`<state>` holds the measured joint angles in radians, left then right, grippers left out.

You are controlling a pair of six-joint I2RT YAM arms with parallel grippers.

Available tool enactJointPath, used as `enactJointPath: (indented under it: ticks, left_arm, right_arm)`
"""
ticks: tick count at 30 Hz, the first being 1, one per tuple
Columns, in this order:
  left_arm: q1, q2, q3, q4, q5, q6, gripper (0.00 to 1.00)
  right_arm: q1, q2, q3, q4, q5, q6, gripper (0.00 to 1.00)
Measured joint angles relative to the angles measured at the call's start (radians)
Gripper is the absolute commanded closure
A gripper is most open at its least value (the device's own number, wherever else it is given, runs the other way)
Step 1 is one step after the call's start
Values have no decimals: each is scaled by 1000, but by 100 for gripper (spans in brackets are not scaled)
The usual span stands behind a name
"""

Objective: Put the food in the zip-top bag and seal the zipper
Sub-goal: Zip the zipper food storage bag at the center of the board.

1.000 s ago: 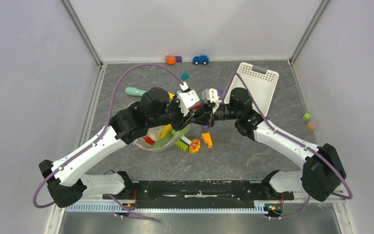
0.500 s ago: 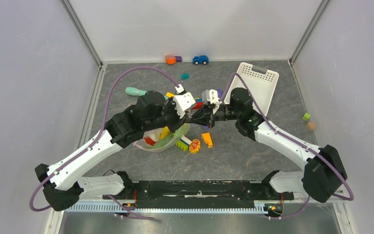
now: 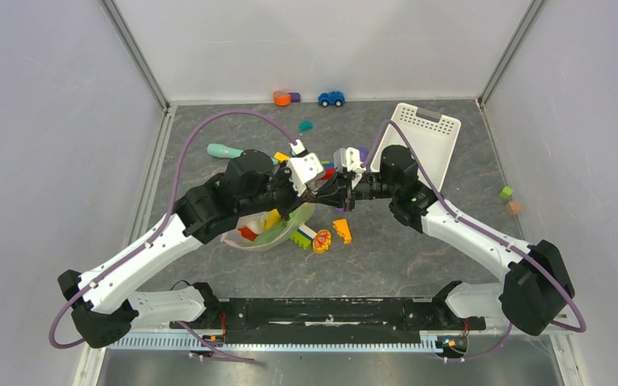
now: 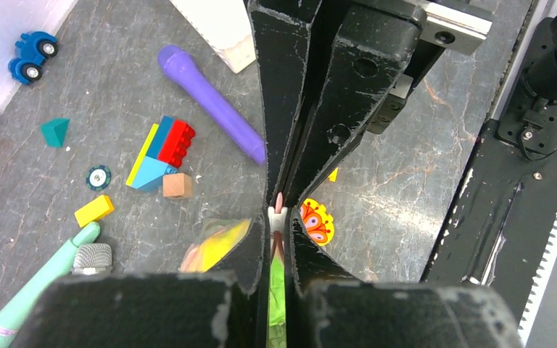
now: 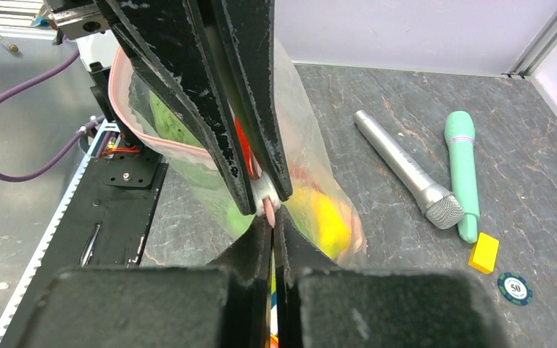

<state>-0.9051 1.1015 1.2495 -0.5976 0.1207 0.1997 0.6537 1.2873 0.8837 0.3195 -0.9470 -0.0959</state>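
Grey marbled tabletop [image 3: 402, 257]. Far edge: blue toy car [image 3: 331, 98], orange-purple piece [image 3: 282, 98], teal wedge [image 3: 306, 125]. Far right: white slotted basket [image 3: 428, 138]. Right edge: green cube [image 3: 506, 192], tan cube [image 3: 514, 207]. Centre: zip-top bag [image 3: 269, 233] bottom resting; butterfly piece [image 3: 322, 240] and orange block [image 3: 342, 231] just beside. Left: teal toy microphone [image 3: 224, 151].

The left arm [image 3: 141, 261] and right arm [image 3: 471, 233] share one build: white tapered links, bulky black joints, a purple cable [image 3: 209, 121] looping along each. White blocks [image 3: 304, 169] sit at the wrists. The fingers [image 4: 348, 109] are long black wedges, scuffed pale, under a screwed grey plate [image 4: 453, 25]
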Motion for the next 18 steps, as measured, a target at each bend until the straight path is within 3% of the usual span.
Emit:
enactJointPath:
  ticks: [18]
  left_arm:
    - [-5,16,84,-187,-124,-119,98]
  right_arm:
    - [7,-9,19,-43,147,-14,100]
